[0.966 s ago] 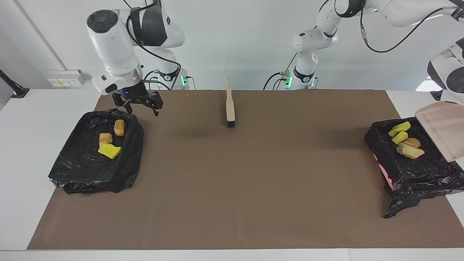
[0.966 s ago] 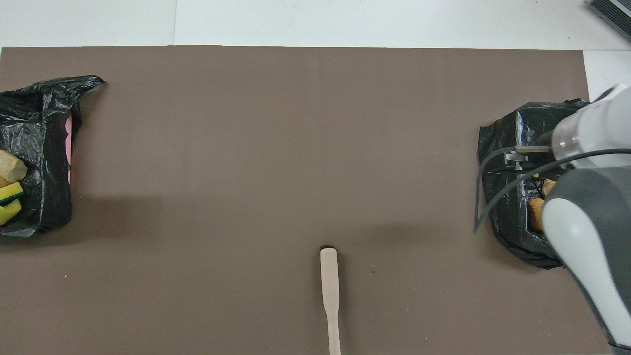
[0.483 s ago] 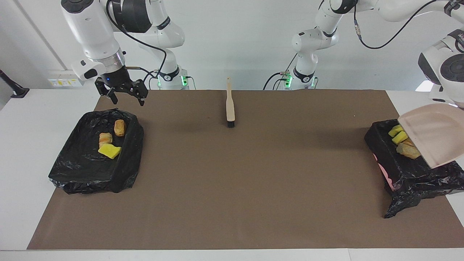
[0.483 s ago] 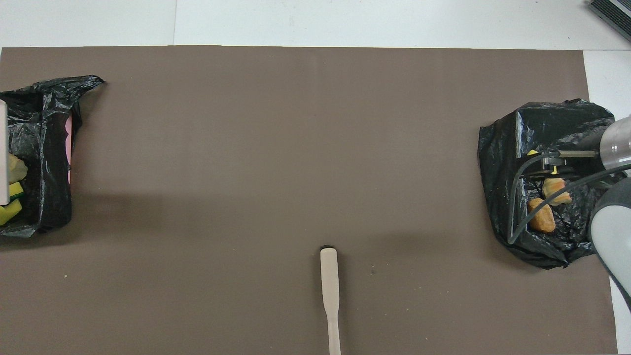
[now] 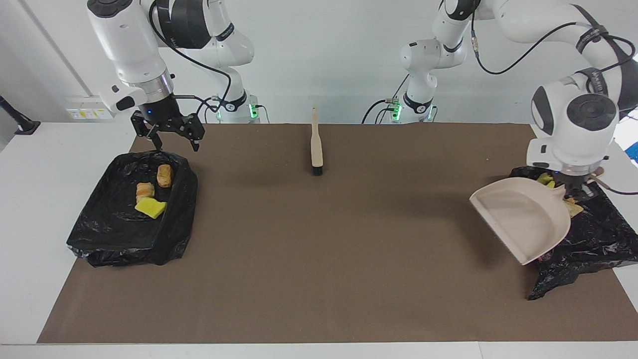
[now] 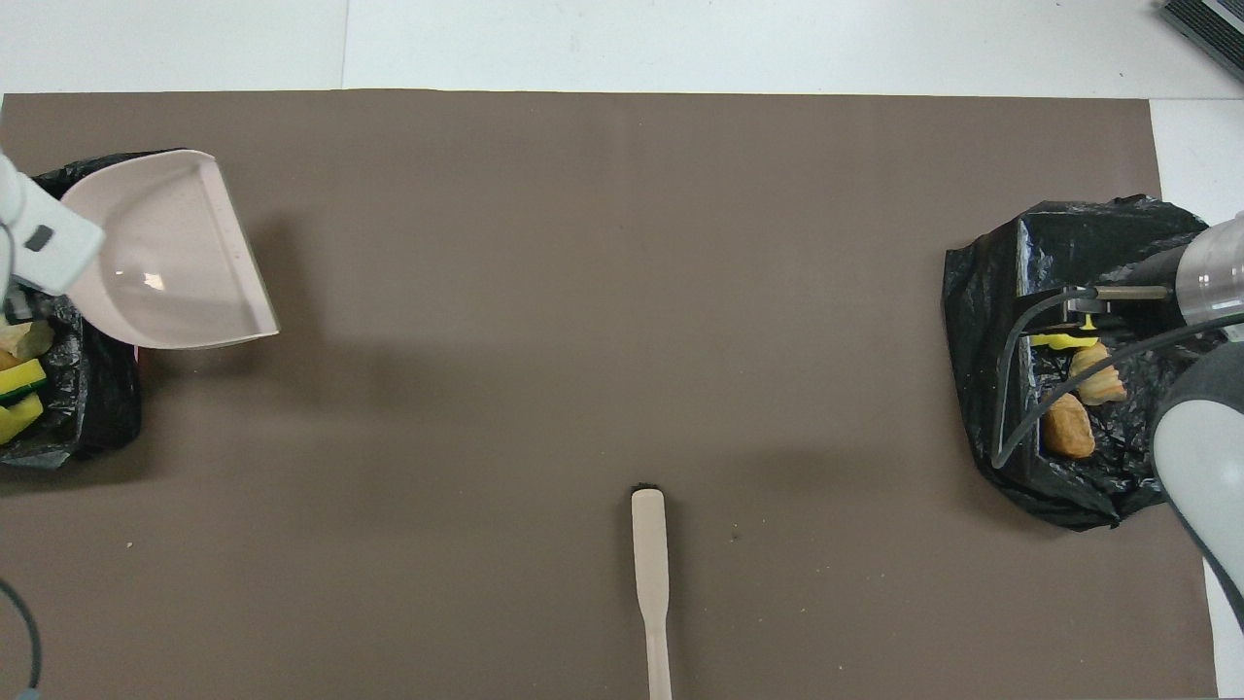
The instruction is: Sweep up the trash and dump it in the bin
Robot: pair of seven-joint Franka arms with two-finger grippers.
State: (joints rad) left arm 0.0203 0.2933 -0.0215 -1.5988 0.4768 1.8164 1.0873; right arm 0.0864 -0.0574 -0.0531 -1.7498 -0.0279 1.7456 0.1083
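Where white wall rises, brown mat (image 5: 319, 239) covers white table (image 5: 30, 224)

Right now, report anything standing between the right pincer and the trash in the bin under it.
Nothing visible does. The right pincer hangs open over the rim of the bin; three scraps lie uncovered in the bin, below it.

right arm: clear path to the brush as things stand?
Probably yes. The right gripper hangs open and empty over the bin at its end; the brush lies alone on bare mat, nothing between. The left gripper holds the dustpan well away.
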